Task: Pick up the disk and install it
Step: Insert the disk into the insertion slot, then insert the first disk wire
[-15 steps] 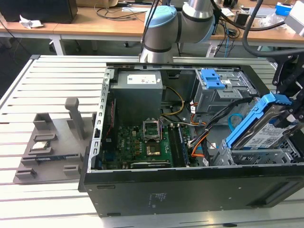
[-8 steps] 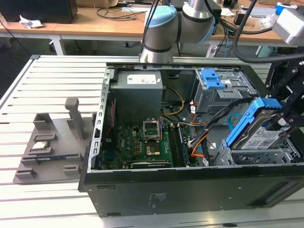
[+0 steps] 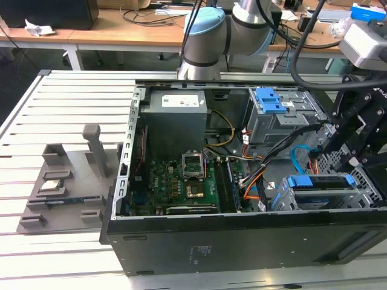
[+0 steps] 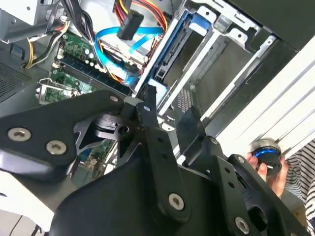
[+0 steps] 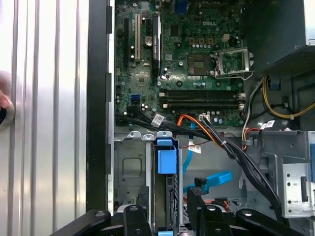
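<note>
The disk (image 5: 165, 194) stands on edge in a slot of the silver drive cage (image 5: 129, 169), and its bright blue bracket (image 5: 166, 156) faces the motherboard. In the exterior view the disk (image 3: 323, 182) lies in that cage at the case's right end, under the black gripper (image 3: 349, 151). My gripper (image 5: 165, 210) is open and straddles the disk, with one finger (image 5: 134, 216) on each side and a gap to the disk on both. The second wrist view shows the gripper (image 4: 170, 112) just above the cage opening and the disk's edge (image 4: 170, 64).
Black, orange and blue cables (image 5: 216, 142) cross between the cage and the motherboard (image 5: 197, 64). A second cage with a blue latch (image 3: 269, 100) sits further back. A grey fixture (image 3: 63, 181) holding a small silver chip stands at the exterior view's left. A person's hand (image 4: 275, 169) holds a round button.
</note>
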You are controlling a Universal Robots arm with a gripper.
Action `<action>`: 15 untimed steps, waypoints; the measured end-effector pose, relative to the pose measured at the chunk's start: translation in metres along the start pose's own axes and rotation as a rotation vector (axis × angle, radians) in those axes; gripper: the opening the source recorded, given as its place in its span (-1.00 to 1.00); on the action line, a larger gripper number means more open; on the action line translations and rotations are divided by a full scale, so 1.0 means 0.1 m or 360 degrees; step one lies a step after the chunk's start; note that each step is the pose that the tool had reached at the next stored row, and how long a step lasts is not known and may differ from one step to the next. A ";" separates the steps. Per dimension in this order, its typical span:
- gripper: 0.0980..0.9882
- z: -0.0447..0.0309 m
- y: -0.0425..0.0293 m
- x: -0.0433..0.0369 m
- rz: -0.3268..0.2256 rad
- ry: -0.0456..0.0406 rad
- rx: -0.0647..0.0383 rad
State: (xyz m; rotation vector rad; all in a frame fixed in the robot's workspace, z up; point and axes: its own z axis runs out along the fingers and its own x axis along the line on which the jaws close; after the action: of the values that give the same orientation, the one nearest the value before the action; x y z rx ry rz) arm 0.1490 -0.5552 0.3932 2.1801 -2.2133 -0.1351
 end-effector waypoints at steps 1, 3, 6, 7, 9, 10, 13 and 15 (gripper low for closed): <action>-0.55 0.012 0.000 0.000 0.0000 0.0000 0.0000; -0.98 0.025 0.000 0.001 0.0000 0.0000 0.0000; -0.98 0.038 0.000 0.002 0.0000 0.0000 0.0000; -0.98 0.043 0.000 0.002 0.0000 0.0000 0.0000; -0.98 0.047 -0.036 -0.021 0.0000 0.0000 0.0000; -0.98 0.045 -0.057 -0.051 0.0000 0.0000 0.0000; -0.98 0.054 -0.122 -0.198 0.0001 0.0006 0.0000; -0.98 0.073 -0.150 -0.295 0.0001 0.0014 0.0000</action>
State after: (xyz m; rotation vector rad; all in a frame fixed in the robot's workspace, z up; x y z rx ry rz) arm 0.1638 -0.5256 0.3858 2.1755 -2.2094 -0.1249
